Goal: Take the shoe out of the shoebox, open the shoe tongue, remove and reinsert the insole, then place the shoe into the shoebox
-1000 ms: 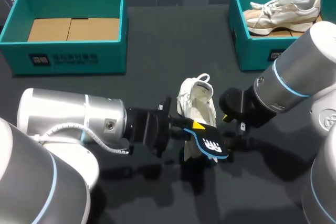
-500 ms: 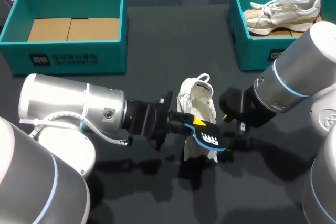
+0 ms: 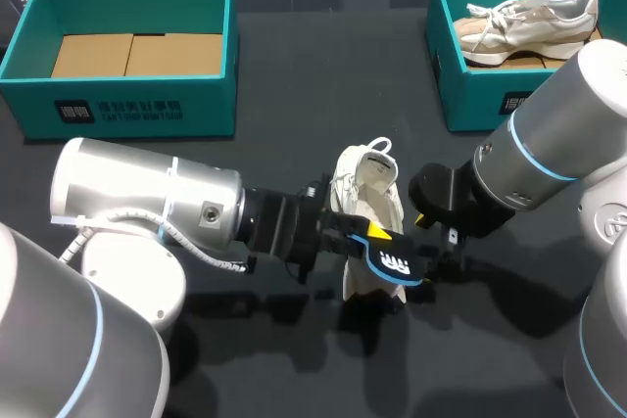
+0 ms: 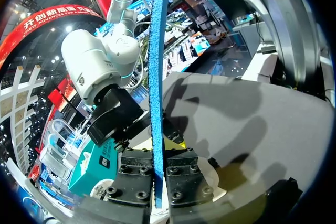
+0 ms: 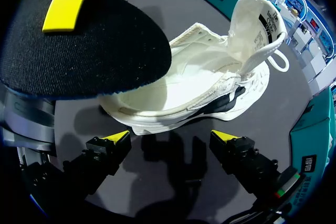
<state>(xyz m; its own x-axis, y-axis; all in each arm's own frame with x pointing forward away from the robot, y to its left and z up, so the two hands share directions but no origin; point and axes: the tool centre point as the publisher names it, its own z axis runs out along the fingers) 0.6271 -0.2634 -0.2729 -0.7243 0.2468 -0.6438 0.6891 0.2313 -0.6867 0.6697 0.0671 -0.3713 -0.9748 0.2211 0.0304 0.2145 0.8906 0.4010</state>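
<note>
A white shoe lies on the dark table at the middle, its tongue pulled up and its inside bare. My left gripper is shut on the insole, black on top and blue underneath, and holds it over the shoe's near end. In the left wrist view the insole stands edge-on out of my left gripper. My right gripper stands open just beside the shoe, with nothing between its fingers. The insole hangs above the shoe's heel there.
A teal shoebox with cardboard in its bottom stands at the back left. Another teal shoebox at the back right holds a second pale shoe. Bare dark table surrounds the shoe.
My left arm has shifted a little to the right, and the insole has crept slightly further over the shoe. The right arm and the shoe have not moved.
</note>
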